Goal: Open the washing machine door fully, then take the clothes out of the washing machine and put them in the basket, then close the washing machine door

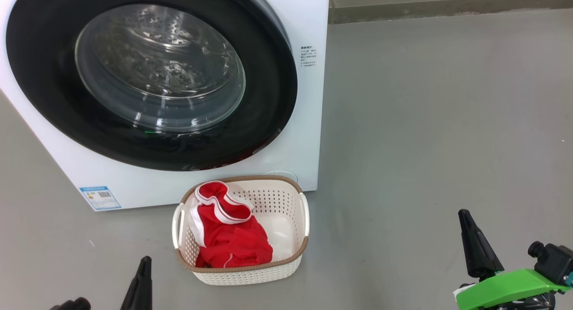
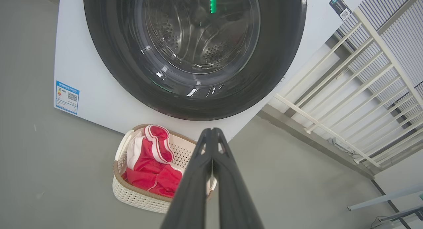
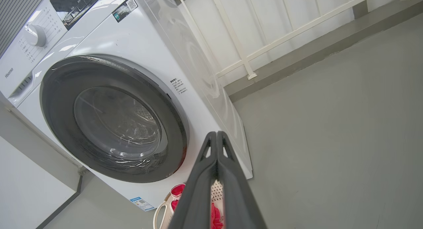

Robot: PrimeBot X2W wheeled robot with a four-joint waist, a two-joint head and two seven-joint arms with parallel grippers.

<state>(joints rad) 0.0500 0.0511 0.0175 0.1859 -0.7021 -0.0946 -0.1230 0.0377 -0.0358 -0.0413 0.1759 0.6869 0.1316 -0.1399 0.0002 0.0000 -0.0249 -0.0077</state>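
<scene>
The washing machine [image 1: 309,135] stands white at the upper left, and its round black-rimmed door [image 1: 152,77] lies flat against its front with the steel drum visible through the glass. Just in front of it on the floor sits the cream basket [image 1: 295,256] holding the red clothes [image 1: 230,238] with white trim. My left gripper [image 1: 142,261] is shut and empty, low at the left of the basket. My right gripper [image 1: 463,214] is shut and empty, well to the basket's right. The wrist views show the door [image 2: 109,57] [image 3: 59,100], the basket [image 2: 132,196] [image 3: 160,212] and the clothes [image 2: 145,166] [image 3: 178,189].
Grey floor [image 1: 425,122] stretches wide to the right of the machine. A low kerb [image 1: 447,8] runs along the far edge. A white railing [image 2: 347,90] stands beside the machine's side. A blue label [image 1: 100,197] is stuck on the machine's lower left front.
</scene>
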